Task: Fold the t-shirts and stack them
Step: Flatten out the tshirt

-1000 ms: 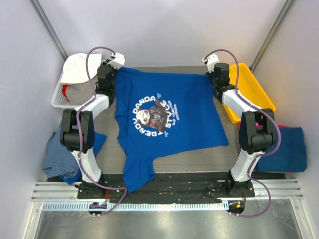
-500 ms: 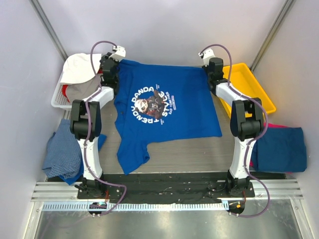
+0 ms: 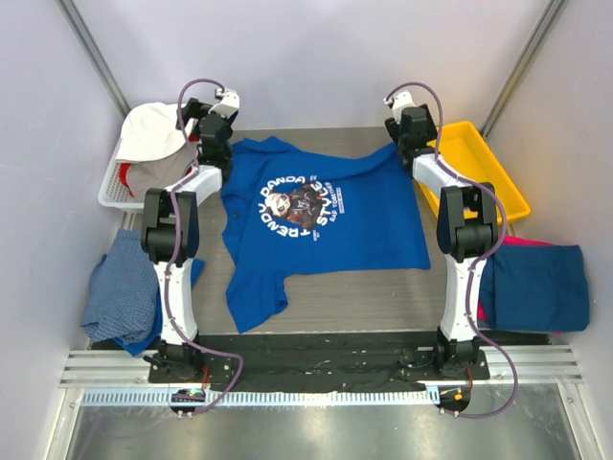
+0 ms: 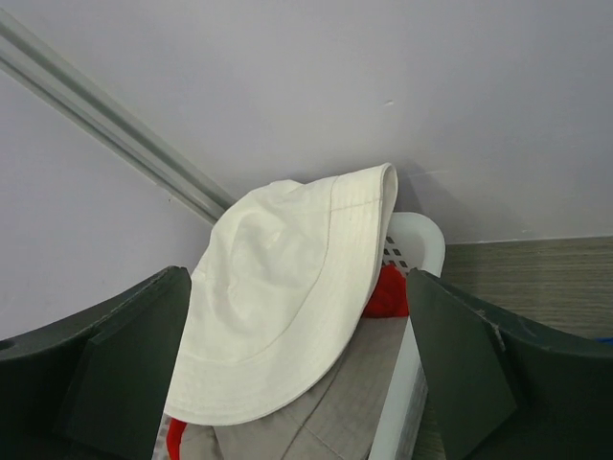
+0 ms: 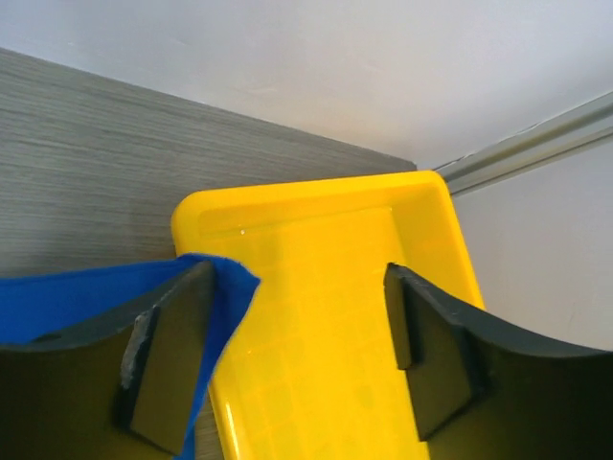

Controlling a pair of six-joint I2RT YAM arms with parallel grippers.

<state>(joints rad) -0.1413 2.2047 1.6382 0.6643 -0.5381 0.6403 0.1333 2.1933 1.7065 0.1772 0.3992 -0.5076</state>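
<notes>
We find the royal blue t-shirt lying print-up in the middle of the table, its round white-and-brown print turned askew. One sleeve trails toward the near left edge, and the far edge is rumpled between the two arms. At the far right corner of the shirt we see the right gripper with its jaws wide apart. A blue corner of the cloth lies against the inner face of one of its fingers, draped there and not pinched. Beyond that gripper sits the yellow tray, just beside the shirt's corner at the far right of the table. At the far left corner of the shirt we see the left gripper, also spread wide with no cloth between its fingers. It faces a white basket at the far left. A white hat is draped over the basket, with a bit of red cloth and beige cloth under it. Further out, a checked blue shirt lies crumpled off the table's left side. On the right side a dark blue shirt rests folded on top of a magenta pink shirt, of which only an edge shows. Both of these lie well apart from the royal blue one.
</notes>
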